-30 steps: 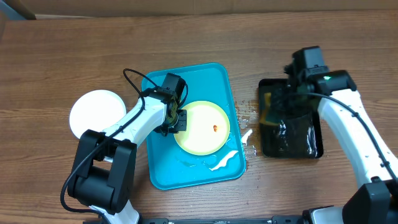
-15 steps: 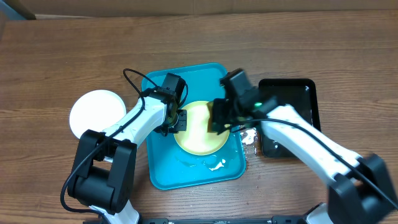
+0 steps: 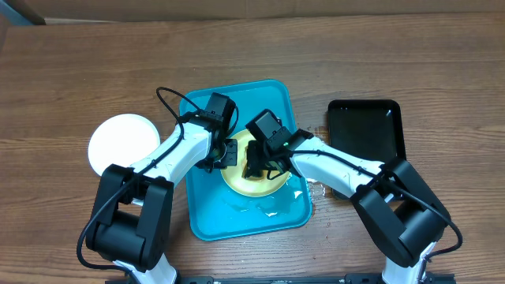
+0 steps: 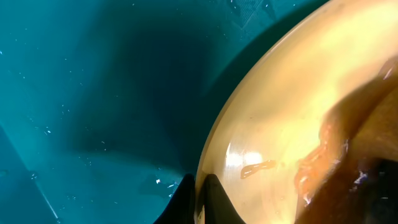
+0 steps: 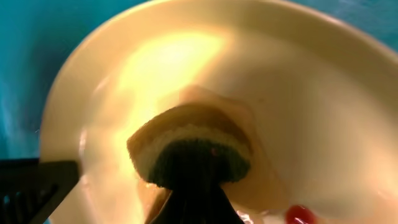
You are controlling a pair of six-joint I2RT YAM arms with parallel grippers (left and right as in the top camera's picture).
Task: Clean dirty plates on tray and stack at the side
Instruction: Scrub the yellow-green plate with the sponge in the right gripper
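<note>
**Item 1, yellow-green plate** (image 3: 270, 184): I'm seeing it lying flat inside the tray (image 3: 201, 217), approx. mid-tray and a bit nearer the tray's right rim. A red smear (image 5: 300, 214) is sitting on the plate's face, close beside the sponge and not under it. A wet sheen is showing across the plate in the left wrist view.

**Item 2, sponge** (image 5: 193, 144): pale yellow w/ a dark green scrub side. It's pressing down on the plate's face, over mid-tray.

**Item 3, R gripper** (image 3: 257, 162): I'm reading its fingers as clamped on the sponge. The arm is reaching in over the tray's right rim.

**Item 4, L gripper** (image 3: 228, 154): it's pinching the plate's edge on the side toward the tray's left rim. In the wrist view its fingertips (image 4: 211, 190) are closing on either side of that edge, w/ the tray floor just beneath.

**Item 5, tray**: turquoise, lying on the wood table (image 3: 95, 71). White foam/water patches (image 3: 264, 207) are lying on the tray floor toward its near end.

**Item 6, white plate** (image 3: 122, 142): sitting on the table left of the tray, apart from its rim.

**Item 7, black tray** (image 3: 365, 138): sitting on the table right of the tray, near but not touching. Wet spots (image 3: 316, 189) are glistening on the table just off the tray's right rim.
</note>
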